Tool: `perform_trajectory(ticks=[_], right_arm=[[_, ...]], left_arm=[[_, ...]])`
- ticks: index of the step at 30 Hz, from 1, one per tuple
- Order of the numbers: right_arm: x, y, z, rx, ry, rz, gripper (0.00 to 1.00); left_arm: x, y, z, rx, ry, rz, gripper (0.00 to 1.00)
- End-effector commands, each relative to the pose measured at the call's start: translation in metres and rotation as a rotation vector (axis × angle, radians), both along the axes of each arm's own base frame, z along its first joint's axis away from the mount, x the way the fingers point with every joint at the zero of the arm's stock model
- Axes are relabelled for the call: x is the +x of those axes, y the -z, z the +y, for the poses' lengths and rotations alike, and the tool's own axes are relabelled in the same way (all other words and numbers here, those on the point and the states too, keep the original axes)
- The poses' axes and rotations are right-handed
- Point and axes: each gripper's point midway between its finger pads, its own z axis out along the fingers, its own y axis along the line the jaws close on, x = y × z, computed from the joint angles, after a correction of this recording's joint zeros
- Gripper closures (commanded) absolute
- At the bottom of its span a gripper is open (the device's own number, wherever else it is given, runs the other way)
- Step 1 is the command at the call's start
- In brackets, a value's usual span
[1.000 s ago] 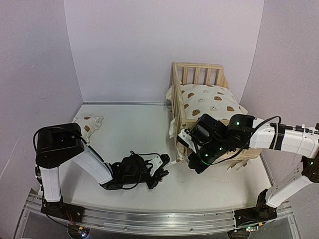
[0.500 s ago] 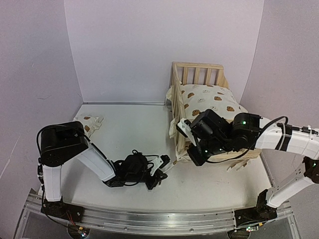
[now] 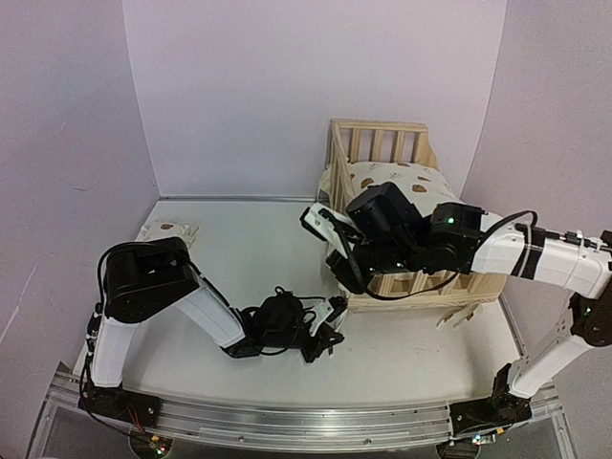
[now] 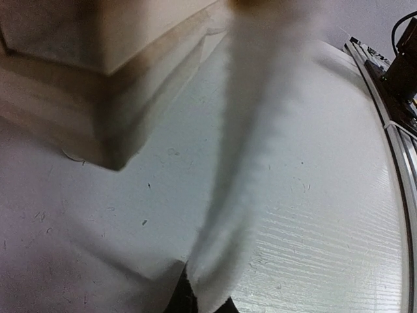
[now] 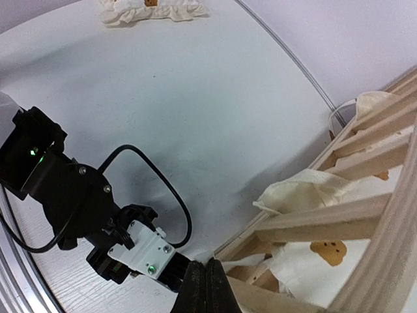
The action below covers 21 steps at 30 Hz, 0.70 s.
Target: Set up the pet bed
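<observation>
Pet bed [image 3: 422, 283] just beside left tool [image 3: 326, 332]

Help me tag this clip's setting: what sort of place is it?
Probably a robot test cell, not a home: plain lavender walls box in a white table, and two arms are bolted to a metal rail at its edge.

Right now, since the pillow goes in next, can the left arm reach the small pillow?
Probably yes: nothing stands between the left gripper and the small pillow, alone at the table's far left.

Pine slatted frame [image 3: 378, 127] at right, bear-print cushion [image 3: 418, 179] inside — pillow [image 3: 168, 229] far left
</observation>
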Motion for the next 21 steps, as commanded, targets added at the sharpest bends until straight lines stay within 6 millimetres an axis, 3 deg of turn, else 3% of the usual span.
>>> perform_trajectory(ticks=[1, 6, 13, 21], right_arm=[[0.015, -0.054, 0.042, 0.127, -0.108, -0.156, 1.00], [0.024, -0.050, 0.072, 0.099, -0.176, -0.185, 1.00], [0.037, -0.057, 0.107, 0.142, -0.246, -0.207, 1.00], [0.047, -0.029, 0.106, 0.054, -0.220, -0.211, 1.00]], left_arm=[[-0.028, 0.026, -0.007, 0.077, 0.068, 0.017, 1.00], [-0.054, 0.027, -0.013, 0.101, 0.136, -0.076, 1.00], [-0.056, 0.036, -0.013, 0.123, 0.138, -0.091, 1.00], [-0.057, 0.037, -0.017, 0.141, 0.126, -0.127, 1.00]])
